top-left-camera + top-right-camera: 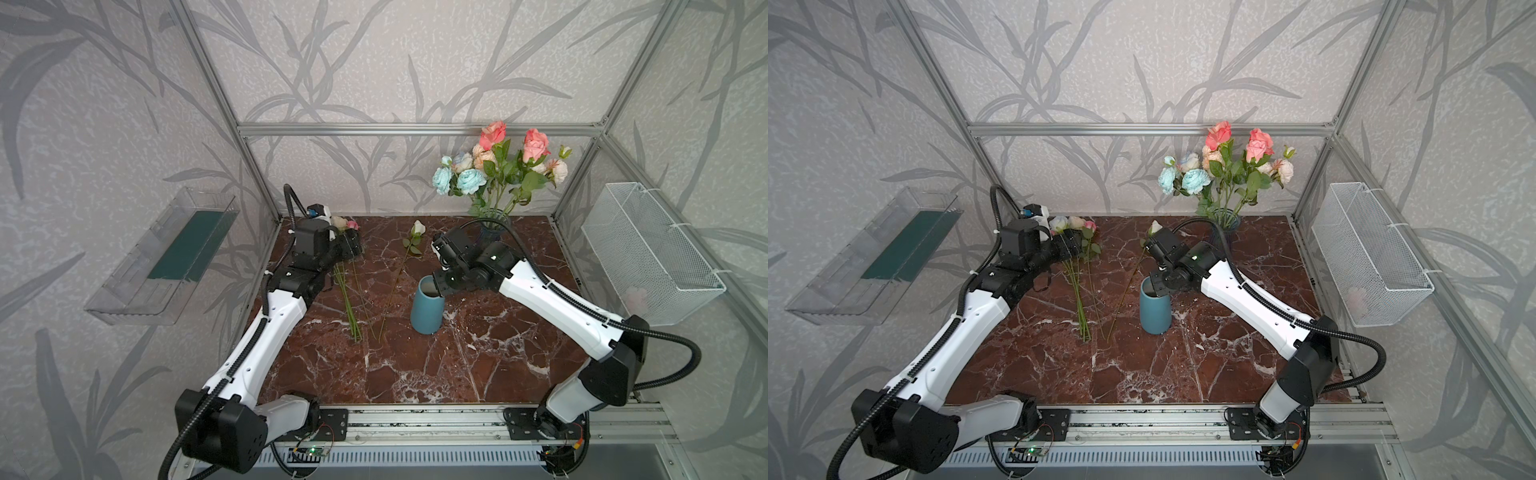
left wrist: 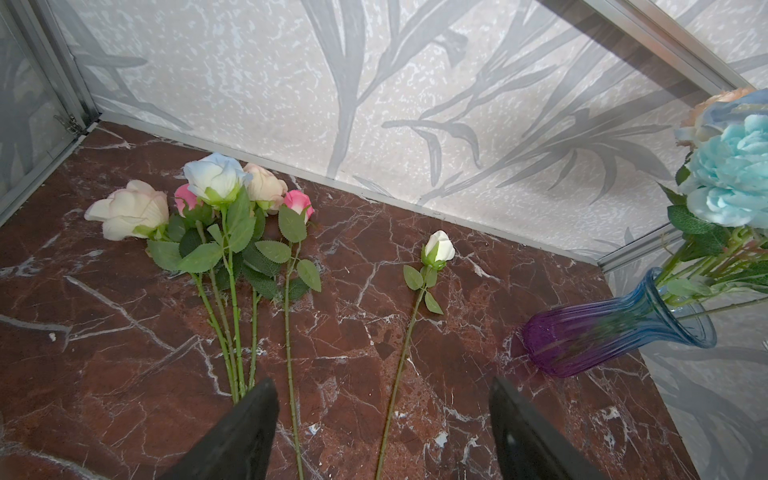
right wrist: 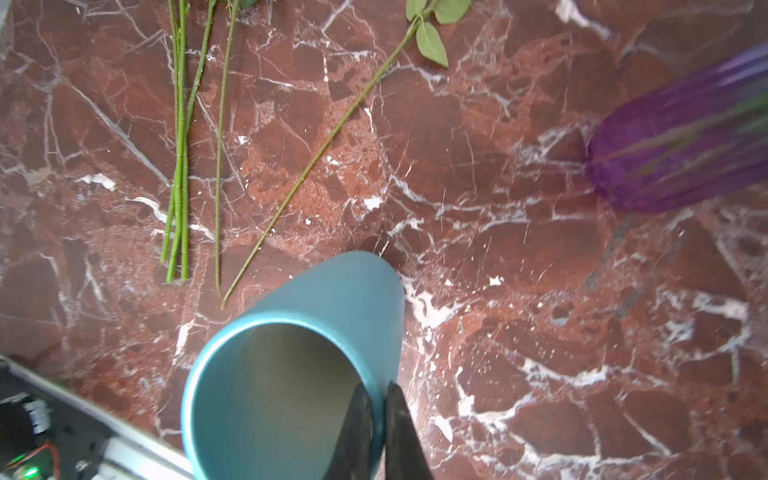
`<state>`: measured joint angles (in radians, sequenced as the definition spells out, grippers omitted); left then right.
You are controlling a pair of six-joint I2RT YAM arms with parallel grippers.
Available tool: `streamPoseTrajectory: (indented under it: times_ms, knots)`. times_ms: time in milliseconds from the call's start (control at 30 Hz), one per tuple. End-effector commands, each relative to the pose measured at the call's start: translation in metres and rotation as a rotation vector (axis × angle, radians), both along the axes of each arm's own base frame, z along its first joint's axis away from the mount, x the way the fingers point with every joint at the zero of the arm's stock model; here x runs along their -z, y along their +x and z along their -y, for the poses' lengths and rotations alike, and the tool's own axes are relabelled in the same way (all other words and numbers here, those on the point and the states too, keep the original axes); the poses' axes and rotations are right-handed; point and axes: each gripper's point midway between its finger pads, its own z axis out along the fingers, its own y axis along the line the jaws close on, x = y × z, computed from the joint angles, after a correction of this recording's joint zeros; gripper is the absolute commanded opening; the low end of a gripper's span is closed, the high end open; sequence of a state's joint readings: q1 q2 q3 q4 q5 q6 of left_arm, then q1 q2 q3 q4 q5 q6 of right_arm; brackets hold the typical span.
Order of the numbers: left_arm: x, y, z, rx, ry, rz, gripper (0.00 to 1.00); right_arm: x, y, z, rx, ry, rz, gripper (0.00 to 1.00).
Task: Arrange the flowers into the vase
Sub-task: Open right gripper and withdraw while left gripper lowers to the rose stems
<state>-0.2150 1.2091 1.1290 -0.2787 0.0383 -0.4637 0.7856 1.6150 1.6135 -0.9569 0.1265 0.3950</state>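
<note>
**Loose stems at back left, teal vase pinched at the rim**

The loose flowers (image 2: 224, 232) lie flat near the back-left corner of the worktop (image 1: 457, 365). There are five blooms: one cream, one pale blue, one peach-cream and two pink. The heads point toward the back edge and the stems run toward the front. The stems are bunched close, some touching.

A single white bud (image 2: 439, 246) lies apart from the bunch, toward the middle. Its stem slants forward, and its cut end stops just beside the teal vase (image 3: 332, 299).

The teal vase stands near the middle of the worktop with its mouth open and nothing visible inside.

The right gripper (image 3: 376, 388) is clamped on the vase wall at the rim, one finger inside and one outside.

The left gripper (image 2: 382, 386) hangs over the stems with its jaws spread wide and nothing in them. In the left wrist view one pink stem and the white bud's stem pass between the fingers. The gripper is well above them and does not touch them.

Near the back-right corner a glass vase (image 2: 602, 336), purple below and blue above, holds a bouquet (image 1: 498, 166) of coral, peach and pale blue blooms. It stands well apart from the loose stems.
</note>
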Motion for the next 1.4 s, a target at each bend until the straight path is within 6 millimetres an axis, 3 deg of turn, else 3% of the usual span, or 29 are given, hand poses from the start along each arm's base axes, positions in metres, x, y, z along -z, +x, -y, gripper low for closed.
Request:
streamPoseTrajectory:
  times_ms: [0, 167, 200, 267, 333, 500, 600, 667, 800, 967, 1133, 1200, 1367]
  knots:
    - [-0.009, -0.003, -0.005, -0.022, -0.001, 0.036, 0.81, -0.026, 0.016, -0.013, -0.005, 0.057, 0.092, 0.00]
    - [-0.008, -0.002, -0.004, -0.015, -0.001, 0.031, 0.81, -0.027, 0.017, -0.015, -0.010, 0.059, 0.084, 0.03]
    - [-0.008, -0.002, -0.003, -0.012, -0.003, 0.030, 0.81, -0.028, 0.016, -0.014, -0.013, 0.058, 0.091, 0.08]
    - [-0.008, -0.002, -0.001, -0.002, -0.006, 0.028, 0.83, -0.036, 0.017, -0.013, -0.016, 0.067, 0.104, 0.27]
    - [-0.008, -0.001, 0.001, 0.008, -0.008, 0.028, 0.84, -0.044, 0.018, -0.014, -0.025, 0.087, 0.113, 0.35]
    - [-0.004, 0.001, 0.001, 0.012, 0.002, 0.016, 0.84, -0.056, 0.020, -0.009, -0.025, 0.103, 0.122, 0.39]
    - [0.009, 0.005, -0.004, -0.021, 0.020, -0.024, 0.84, -0.076, 0.017, 0.002, -0.011, 0.117, 0.188, 0.40]
    - [0.027, 0.010, -0.007, -0.045, 0.034, -0.078, 0.83, -0.091, 0.008, 0.011, -0.002, 0.171, 0.245, 0.40]
    - [0.070, 0.023, -0.008, -0.061, 0.090, -0.240, 0.72, -0.095, -0.017, 0.027, 0.010, 0.301, 0.305, 0.40]
    - [0.135, 0.039, -0.001, -0.035, 0.128, -0.463, 0.51, -0.068, -0.044, 0.039, -0.005, 0.392, 0.305, 0.36]
    - [0.185, 0.047, 0.004, 0.009, 0.183, -0.617, 0.49, -0.036, -0.059, 0.036, -0.036, 0.449, 0.257, 0.36]
    - [0.207, 0.050, 0.011, 0.052, 0.185, -0.677, 0.44, -0.025, -0.063, 0.036, -0.045, 0.459, 0.246, 0.35]
    - [0.253, 0.048, 0.010, 0.067, 0.231, -0.844, 0.38, -0.014, -0.067, 0.039, -0.057, 0.449, 0.240, 0.35]
